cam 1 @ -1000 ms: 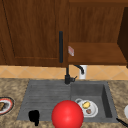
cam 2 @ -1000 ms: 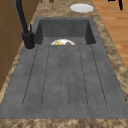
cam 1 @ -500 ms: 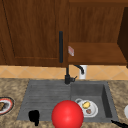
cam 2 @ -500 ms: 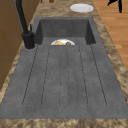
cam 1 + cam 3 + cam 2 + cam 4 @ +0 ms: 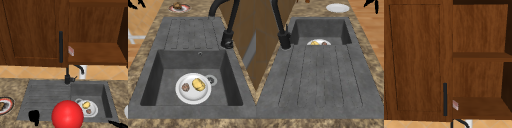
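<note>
Your left hand [image 5: 34, 117] hangs curled and empty over the drainboard [image 5: 45, 100] beside the red ball [image 5: 67, 115], while your right hand [image 5: 117, 123], fingers straight, waits by the sink [image 5: 106, 100] near the plate [image 5: 93, 110].

We find no text, label, brand, number or sign that we can read on any thing in these pictures.

Red ball [image 5: 67, 115] at the sink's front edge, just beside the left hand [image 5: 34, 116].
</note>
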Robot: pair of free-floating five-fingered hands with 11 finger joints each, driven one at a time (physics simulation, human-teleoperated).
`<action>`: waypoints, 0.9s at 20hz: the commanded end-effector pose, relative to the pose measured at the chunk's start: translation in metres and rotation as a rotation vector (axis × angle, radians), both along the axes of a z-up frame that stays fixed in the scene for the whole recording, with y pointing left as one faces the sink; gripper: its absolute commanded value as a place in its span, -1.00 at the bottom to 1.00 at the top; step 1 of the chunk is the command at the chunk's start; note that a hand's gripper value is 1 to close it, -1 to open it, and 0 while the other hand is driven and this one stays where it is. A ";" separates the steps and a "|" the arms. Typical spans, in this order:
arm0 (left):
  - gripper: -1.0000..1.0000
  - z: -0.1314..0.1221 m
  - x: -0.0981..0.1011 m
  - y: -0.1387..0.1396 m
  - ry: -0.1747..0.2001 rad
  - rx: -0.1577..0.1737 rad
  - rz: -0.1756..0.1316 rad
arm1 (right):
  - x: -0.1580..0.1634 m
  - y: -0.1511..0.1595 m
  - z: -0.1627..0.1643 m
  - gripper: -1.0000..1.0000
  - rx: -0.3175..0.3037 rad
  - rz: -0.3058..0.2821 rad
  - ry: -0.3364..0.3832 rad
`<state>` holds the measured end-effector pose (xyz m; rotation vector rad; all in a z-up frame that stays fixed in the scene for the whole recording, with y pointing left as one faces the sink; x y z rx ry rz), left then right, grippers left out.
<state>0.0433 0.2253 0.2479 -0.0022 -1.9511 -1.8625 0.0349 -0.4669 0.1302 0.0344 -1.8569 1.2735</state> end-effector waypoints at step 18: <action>0.00 0.000 0.000 0.000 0.000 0.000 0.000 | 0.014 0.026 0.014 -1.00 -0.066 -0.383 -0.119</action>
